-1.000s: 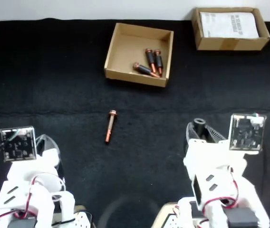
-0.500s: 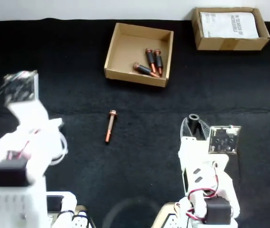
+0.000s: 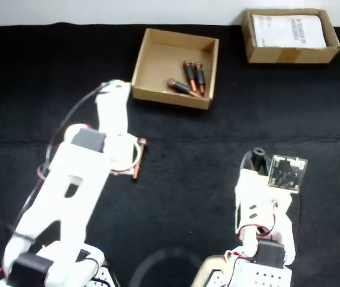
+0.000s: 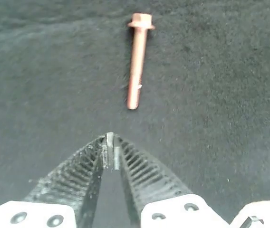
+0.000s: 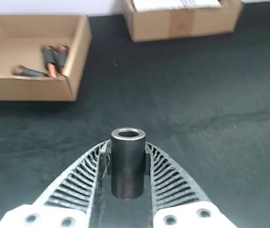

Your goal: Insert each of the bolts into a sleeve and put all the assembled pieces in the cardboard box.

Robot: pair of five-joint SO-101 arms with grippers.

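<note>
A copper bolt [image 4: 137, 61] lies loose on the black mat, its head pointing away from my left gripper [image 4: 110, 142]. That gripper is shut and empty, hovering just short of the bolt's tip. From above, the left arm [image 3: 80, 173] stretches over the mat and covers part of the bolt [image 3: 141, 144]. My right gripper [image 5: 128, 146] is shut on a dark sleeve [image 5: 127, 164], held upright with its bore showing; in the high view the sleeve [image 3: 257, 156] stands at the front right. The cardboard box [image 3: 170, 98] holds three assembled pieces [image 3: 189, 78].
A second cardboard box [image 3: 290, 55] with a printed sheet in it stands at the back right. The open box [image 5: 30, 88] with its pieces [image 5: 49, 57] lies ahead of the right gripper, and black mat spreads between them.
The left arm has swung up from the front left and out over the mat to the bolt. The right arm has shifted slightly, still holding the sleeve.
</note>
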